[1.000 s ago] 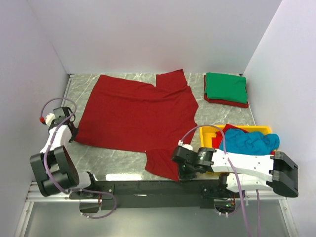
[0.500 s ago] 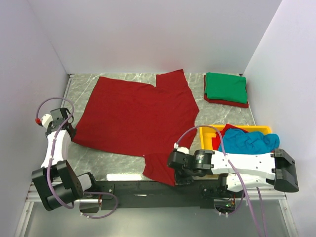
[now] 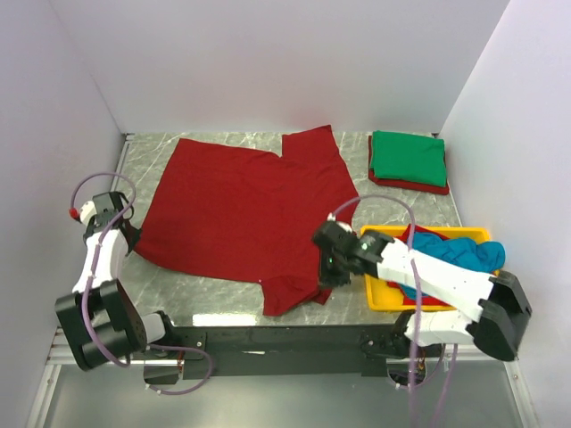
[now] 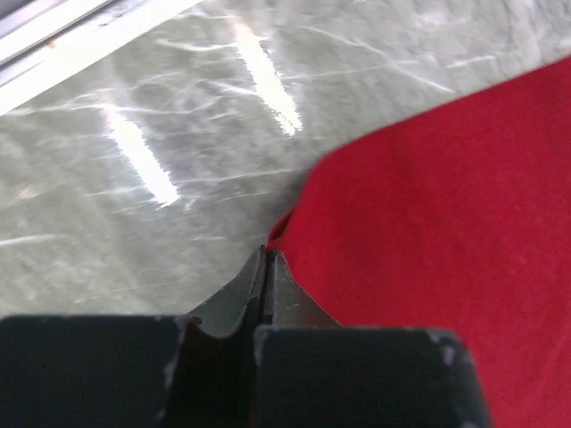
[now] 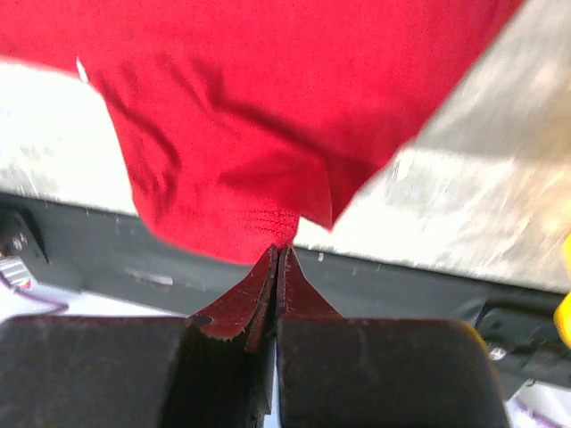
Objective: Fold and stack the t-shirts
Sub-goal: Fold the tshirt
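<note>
A dark red t-shirt (image 3: 245, 209) lies spread across the marble table. My left gripper (image 3: 128, 242) is shut on its left hem corner (image 4: 284, 227) at the table's left side. My right gripper (image 3: 325, 278) is shut on the shirt's near sleeve (image 5: 268, 223) and holds it lifted above the front edge. A folded green t-shirt (image 3: 408, 157) sits on a folded dark red one at the back right. A teal blue t-shirt (image 3: 451, 251) lies crumpled in the yellow tray (image 3: 384, 299) over another red one.
White walls close in the left, back and right sides. The black front rail (image 3: 268, 339) runs along the near edge. Bare marble (image 3: 178, 281) shows at the front left.
My right gripper has moved up and away from the front edge, pulling the near sleeve with it. The left gripper has shifted slightly while holding the hem corner.
</note>
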